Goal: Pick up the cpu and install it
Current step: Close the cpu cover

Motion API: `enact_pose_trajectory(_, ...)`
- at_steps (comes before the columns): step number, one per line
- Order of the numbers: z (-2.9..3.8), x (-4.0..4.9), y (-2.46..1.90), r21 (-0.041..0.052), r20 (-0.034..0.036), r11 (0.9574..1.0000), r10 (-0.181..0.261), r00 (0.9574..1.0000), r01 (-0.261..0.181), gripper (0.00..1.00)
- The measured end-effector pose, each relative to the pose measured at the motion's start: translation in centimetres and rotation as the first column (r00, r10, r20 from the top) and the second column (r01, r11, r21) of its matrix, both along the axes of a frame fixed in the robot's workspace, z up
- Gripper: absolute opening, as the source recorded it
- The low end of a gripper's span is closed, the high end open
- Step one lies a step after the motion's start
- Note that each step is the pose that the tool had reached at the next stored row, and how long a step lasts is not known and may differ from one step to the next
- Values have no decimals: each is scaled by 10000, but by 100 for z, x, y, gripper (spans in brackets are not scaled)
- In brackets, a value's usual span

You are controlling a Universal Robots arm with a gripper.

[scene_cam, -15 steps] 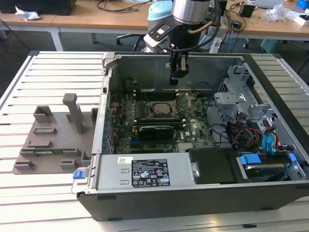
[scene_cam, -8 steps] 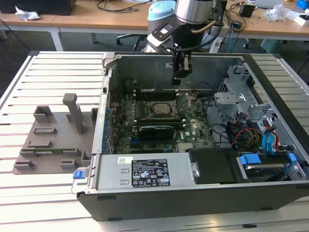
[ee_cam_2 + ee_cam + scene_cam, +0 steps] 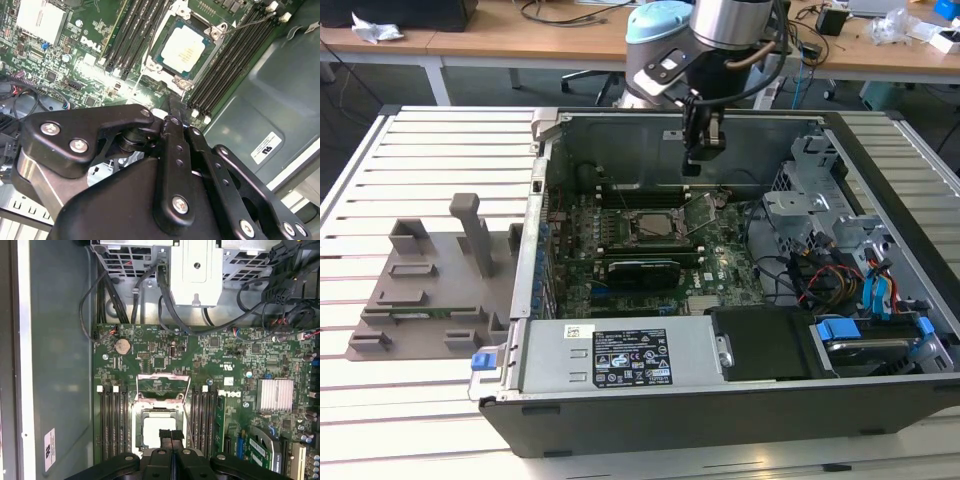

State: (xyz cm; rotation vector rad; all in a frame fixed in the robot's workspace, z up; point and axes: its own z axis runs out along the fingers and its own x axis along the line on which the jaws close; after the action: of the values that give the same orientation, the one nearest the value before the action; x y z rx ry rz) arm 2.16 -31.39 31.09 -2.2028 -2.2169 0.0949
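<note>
The exterior view shows the open case (image 3: 740, 130) lying on the slatted desk (image 3: 420, 150). The hand (image 3: 694, 165) hangs inside it over the board (image 3: 720, 260). A grey fixture (image 3: 430, 290) stands on the desk, at the exterior view's left of the case. The power supply (image 3: 545, 365) carries a black printed label (image 3: 630, 358).

The first wrist view looks straight down on the board. Here the hand (image 3: 170, 436) is narrow: its fingertips (image 3: 165, 436) meet and hold nothing. They sit directly over the cpu (image 3: 156, 427); they do not touch it. The load frame (image 3: 162, 385) stands raised at one end of the socket (image 3: 137, 412). Memory slots (image 3: 112, 420) flank the socket on both sides.

The second wrist view gives the clearest sight of the cpu (image 3: 186, 48). It lies flat in the socket, silver top up. The faint print on the top is too small to read. Being square, it has no long axis; its edges run parallel to the memory slots. A white sticker (image 3: 265, 146) with a printed mark sits on the case wall.
</note>
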Motion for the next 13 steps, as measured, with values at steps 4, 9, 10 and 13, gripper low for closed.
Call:
enact_pose_trajectory(4,-3,27,6,-13,0,10000,4,10000,-4,11)
enact_pose_trajectory(9,-33,54,27,-14,-5,10000,23,10000,-23,11)
enact_pose_trajectory(10,-47,57,34,-14,-6,10000,35,10000,-35,11)
enact_pose_trajectory(13,-77,112,60,-13,-15,9999,107,9999,-108,11)
